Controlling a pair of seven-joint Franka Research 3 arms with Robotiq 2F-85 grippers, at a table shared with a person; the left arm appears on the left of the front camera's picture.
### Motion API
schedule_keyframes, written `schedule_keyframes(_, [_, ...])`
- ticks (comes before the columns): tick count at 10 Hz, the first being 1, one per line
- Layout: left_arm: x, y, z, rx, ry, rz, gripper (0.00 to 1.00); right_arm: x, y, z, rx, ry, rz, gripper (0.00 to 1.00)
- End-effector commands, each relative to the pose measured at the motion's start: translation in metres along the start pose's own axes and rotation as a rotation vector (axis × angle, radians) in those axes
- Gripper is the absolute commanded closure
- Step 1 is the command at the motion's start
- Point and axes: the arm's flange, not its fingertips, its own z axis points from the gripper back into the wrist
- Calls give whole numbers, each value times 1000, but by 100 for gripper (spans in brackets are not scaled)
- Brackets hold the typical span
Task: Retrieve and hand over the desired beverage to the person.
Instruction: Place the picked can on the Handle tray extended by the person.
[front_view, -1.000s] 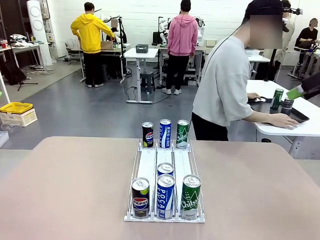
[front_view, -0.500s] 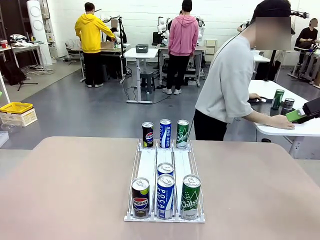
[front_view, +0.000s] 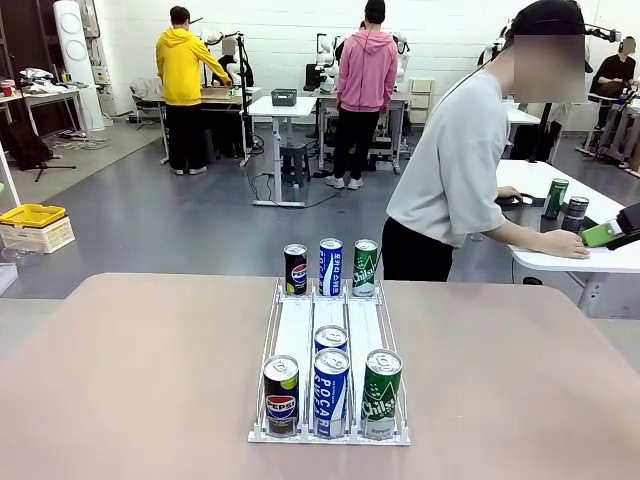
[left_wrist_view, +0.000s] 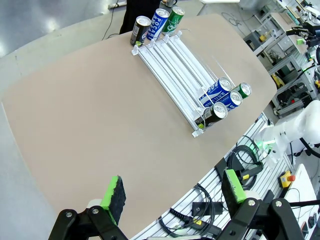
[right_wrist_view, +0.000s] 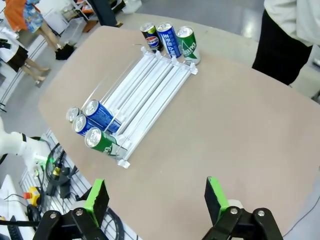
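Standing by the table, I note the rack (front_view: 330, 300) sits mid-table w/ three lanes. Near end: Pepsi can (front_view: 281, 395), Pocari can (front_view: 331, 392) w/ a second Pocari (front_view: 331, 339) right behind it, Chilsung can (front_view: 381, 393). Far end, near the person: one more of each.

The person (front_view: 455, 170), grey sweatshirt, stands past the far right corner, turned away, both hands on a side table. No pointing or reaching at the rack visible, so which beverage is wanted cannot be told.

Left gripper (left_wrist_view: 172, 192): jaws wide apart, nothing between them, hovering high over the table's edge, rack well ahead of it. Right gripper (right_wrist_view: 156, 199): jaws likewise apart and empty, high above the table's near side, rack ahead and to one side.

Judgement: step in hand is waiting for the choice, then approach. Recommendations:
- Hold off until the person signals; don't commit to a lane early.
- Take a near-end can; they stand closest to the arms.
- Near cans stand almost touching, esp. the Pocari between its neighbours. Come down vertically, fingers fore and aft along the lane, not across, to avoid knocking adjacent cans.
- Grip mid-body, lift clear of the lane rails before travelling.
- Hand over upright, on the person's side.
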Motion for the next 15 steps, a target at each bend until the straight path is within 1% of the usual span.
schedule_keyframes(1, [-1,0,0,-2,4,-8,0,3,-2,-2,15,-7,-4,0])
schedule_keyframes(15, [-1,0,0,-2,4,-8,0,3,-2,-2,15,-7,-4,0])
